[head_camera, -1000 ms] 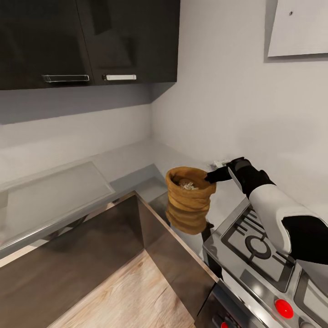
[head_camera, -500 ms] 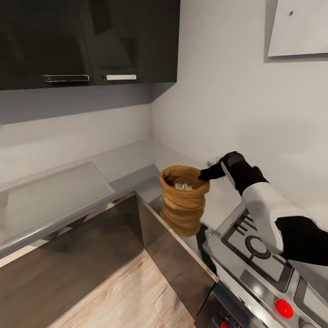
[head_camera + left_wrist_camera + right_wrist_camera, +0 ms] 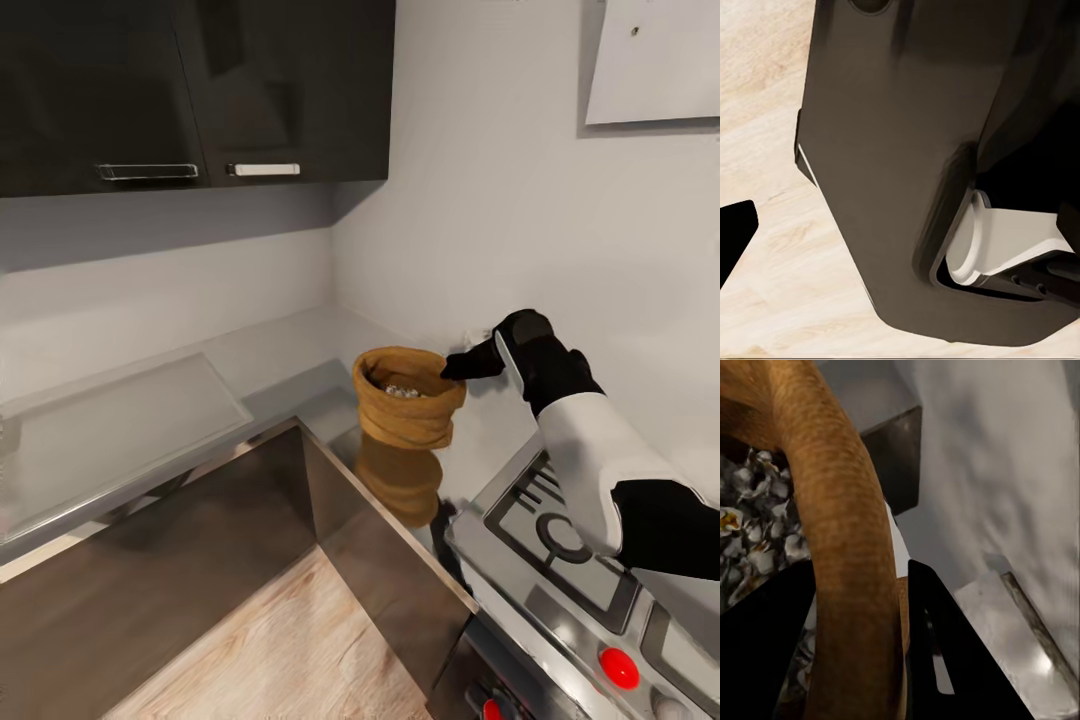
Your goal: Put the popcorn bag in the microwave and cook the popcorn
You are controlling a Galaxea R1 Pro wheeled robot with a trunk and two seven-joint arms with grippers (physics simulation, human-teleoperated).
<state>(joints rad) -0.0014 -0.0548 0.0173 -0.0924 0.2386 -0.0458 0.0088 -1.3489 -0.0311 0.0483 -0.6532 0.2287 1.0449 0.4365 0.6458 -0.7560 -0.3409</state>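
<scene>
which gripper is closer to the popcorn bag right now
Right. The right gripper pinches the rim of the popcorn bag, one finger inside, one outside. The left wrist view shows wooden floor and the robot's body.

This is a home kitchen, seen in a simulator's render. Dark glossy wall cupboards [image 3: 195, 90] with bar handles hang at eleven o'clock above a long grey mirror-like steel table [image 3: 130, 420] that turns a corner along pale grey walls. At four o'clock sits a ridged grey gas hob [image 3: 560, 530] with black burner grates and red knobs on its front. A white cooker-hood panel [image 3: 650, 60] hangs at one o'clock above it. Dark base-cabinet fronts [image 3: 200, 540] drop to a light wood-plank floor [image 3: 290, 650] at six o'clock.
</scene>
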